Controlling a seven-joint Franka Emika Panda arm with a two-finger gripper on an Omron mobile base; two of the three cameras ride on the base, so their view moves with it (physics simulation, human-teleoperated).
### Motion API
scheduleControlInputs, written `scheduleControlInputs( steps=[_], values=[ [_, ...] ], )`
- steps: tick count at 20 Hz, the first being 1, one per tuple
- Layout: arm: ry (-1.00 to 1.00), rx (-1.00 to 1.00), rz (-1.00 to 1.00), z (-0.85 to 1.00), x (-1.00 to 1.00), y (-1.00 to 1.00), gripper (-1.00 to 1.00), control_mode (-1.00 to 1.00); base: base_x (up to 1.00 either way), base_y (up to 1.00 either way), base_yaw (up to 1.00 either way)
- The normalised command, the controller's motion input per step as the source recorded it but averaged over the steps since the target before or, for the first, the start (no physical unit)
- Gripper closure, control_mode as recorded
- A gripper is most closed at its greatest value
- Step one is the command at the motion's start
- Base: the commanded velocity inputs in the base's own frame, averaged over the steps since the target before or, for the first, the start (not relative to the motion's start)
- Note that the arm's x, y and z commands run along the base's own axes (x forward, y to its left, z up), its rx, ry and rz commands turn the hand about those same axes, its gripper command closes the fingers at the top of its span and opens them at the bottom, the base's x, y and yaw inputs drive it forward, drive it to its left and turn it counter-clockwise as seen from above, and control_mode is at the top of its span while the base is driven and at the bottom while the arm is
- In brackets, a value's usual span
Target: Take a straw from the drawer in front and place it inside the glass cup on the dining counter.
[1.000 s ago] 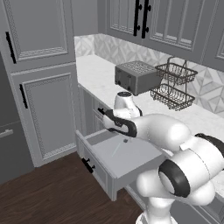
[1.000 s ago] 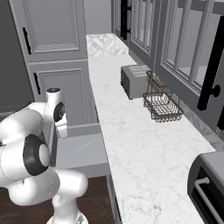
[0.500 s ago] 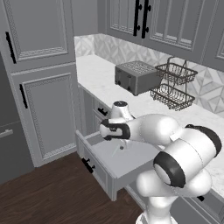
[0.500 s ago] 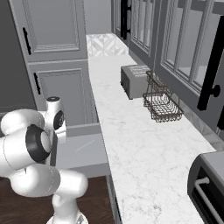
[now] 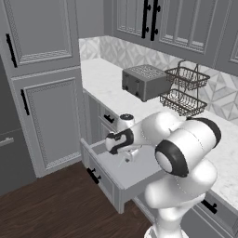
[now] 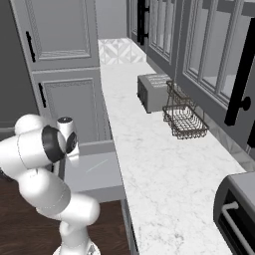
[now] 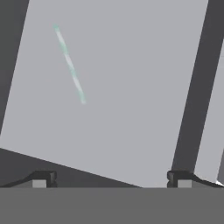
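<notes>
Straw's setting: wide, shallow grey cabinet drawer (image 5: 122, 173) with a panelled front and black bar handle, pulled out below the white marble-patterned counter (image 5: 100, 76); in the hand view its flat pale grey floor (image 7: 131, 87) is bounded by darker walls.
Counter items: boxy grey metal toaster (image 5: 145, 82) at about 12 o'clock from the drawer in the left base view, and a two-tier dark wire basket (image 5: 182, 90) just beside the toaster at its 3 o'clock.
Cabinets: tall grey panelled cabinet doors (image 5: 49, 116) with black bar handles, at 9 o'clock from the drawer in the left base view.
Arm: white Franka arm with dark joints (image 5: 183, 148), bent over so that the hand reaches down above the open drawer.
Gripper: two-finger gripper (image 7: 111, 178) pointing down into the drawer, jaws spread wide with nothing between them; the two small dark finger tips (image 7: 43, 177) stand well apart and clear of the straw.
Straw: very thin, pale whitish-green stick (image 7: 70, 64), straight, with slightly greener ends and a whiter middle; it lies flat on the drawer floor, alone. In the hand view it sits at about 11 o'clock from the gripper, slanting from 11 o'clock down towards 5 o'clock. In the right base view it shows as a faint pale line (image 6: 97, 166) on the drawer floor.
</notes>
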Motion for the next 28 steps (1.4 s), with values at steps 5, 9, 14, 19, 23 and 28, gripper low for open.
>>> scheduleControlInputs(
  steps=[5, 9, 14, 19, 23, 28],
  values=[
    [0.08, 0.00, 0.00, -0.28, 0.18, 0.09, -1.00, -1.00, 0.00, 0.00, 0.00],
    [0.10, 0.01, 0.00, -0.33, 0.08, 0.16, -1.00, -1.00, 0.00, 0.00, 0.00],
    [0.05, 0.02, 0.00, -0.30, 0.01, 0.19, -1.00, -1.00, 0.00, 0.00, 0.00],
    [0.00, 0.04, 0.00, -0.19, 0.00, 0.26, -1.00, -1.00, 0.00, 0.00, 0.00],
    [0.00, 0.06, 0.00, -0.14, 0.00, 0.34, -1.00, -1.00, 0.00, 0.00, 0.00],
    [0.00, 0.07, 0.00, -0.14, 0.00, 0.46, -1.00, -1.00, 0.00, 0.00, 0.00]
  ],
)
